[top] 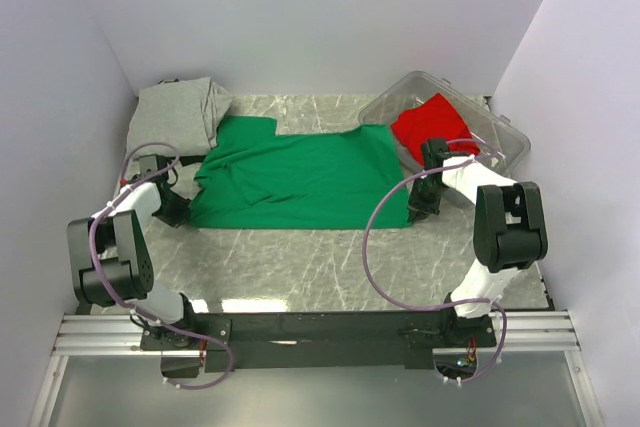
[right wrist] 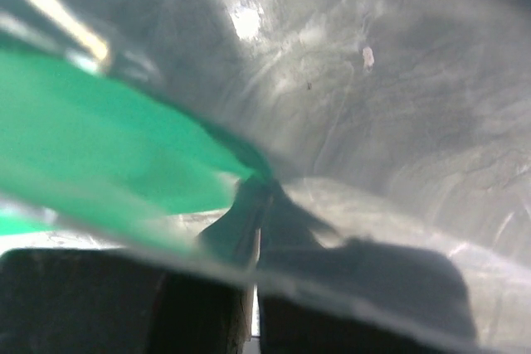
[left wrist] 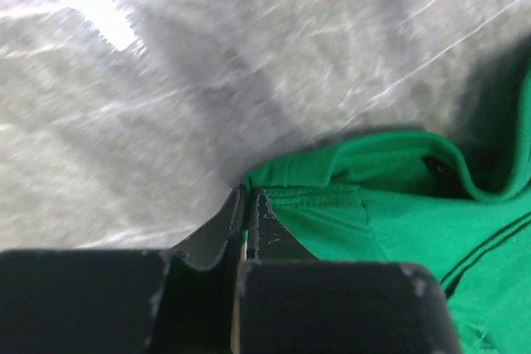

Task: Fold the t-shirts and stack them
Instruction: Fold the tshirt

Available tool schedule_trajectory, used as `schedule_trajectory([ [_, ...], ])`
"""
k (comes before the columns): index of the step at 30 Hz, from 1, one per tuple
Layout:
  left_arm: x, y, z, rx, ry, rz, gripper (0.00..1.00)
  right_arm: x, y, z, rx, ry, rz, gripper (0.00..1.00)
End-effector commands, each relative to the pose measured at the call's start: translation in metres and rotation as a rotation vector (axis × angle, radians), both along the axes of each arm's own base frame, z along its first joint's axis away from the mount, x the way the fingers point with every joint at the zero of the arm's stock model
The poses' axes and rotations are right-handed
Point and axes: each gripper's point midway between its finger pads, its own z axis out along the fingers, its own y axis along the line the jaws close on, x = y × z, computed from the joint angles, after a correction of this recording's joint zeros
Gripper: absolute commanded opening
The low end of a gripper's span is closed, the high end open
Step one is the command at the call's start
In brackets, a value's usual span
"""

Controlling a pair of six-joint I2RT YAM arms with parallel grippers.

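We are about midway through the job, as far as we can judge. The green shirt (top: 300, 172) lies spread across the middle of the table (top: 330, 267), mostly flat but rumpled toward its left end, and no tidy fold shows in it yet. The left gripper (left wrist: 246, 205) sits at the shirt's near left corner with its jaws pressed together on a hemmed edge of the cloth. The right gripper (right wrist: 257, 201) is at the near right corner, likewise closed on a thin tongue of green fabric, though that wrist view is blurred. So both near corners look pinched and ready for a first fold, probably carried toward the far edge. The grey shirt (top: 180, 112) rests in a neat, folded bundle at the far left corner, touching the green one. The red shirt (top: 430, 122) lies bunched in the bin (top: 505, 142) at the far right, untouched by either arm. A stack stands at the far left, the grey shirt on top of something black. What is left, then, is to fold green and red, then add both to the stack with grey.
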Motion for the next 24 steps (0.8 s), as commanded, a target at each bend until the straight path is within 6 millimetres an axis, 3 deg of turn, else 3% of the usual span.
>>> schedule_trajectory([
  [1,-0.007,0.012,0.023,0.072,-0.002,-0.004,0.01,0.0,-0.007,0.019,-0.035,-0.02,0.017,0.0],
  [8,-0.028,0.009,0.045,0.081,-0.019,0.018,0.01,-0.027,-0.006,0.022,-0.033,0.029,0.04,0.0],
  [18,-0.069,0.009,0.051,0.11,0.023,0.059,0.0,-0.069,-0.003,0.019,-0.017,0.104,0.053,0.0],
  [24,-0.081,0.019,0.069,0.17,0.019,0.084,0.01,-0.091,-0.003,0.015,-0.007,0.136,0.057,0.0],
])
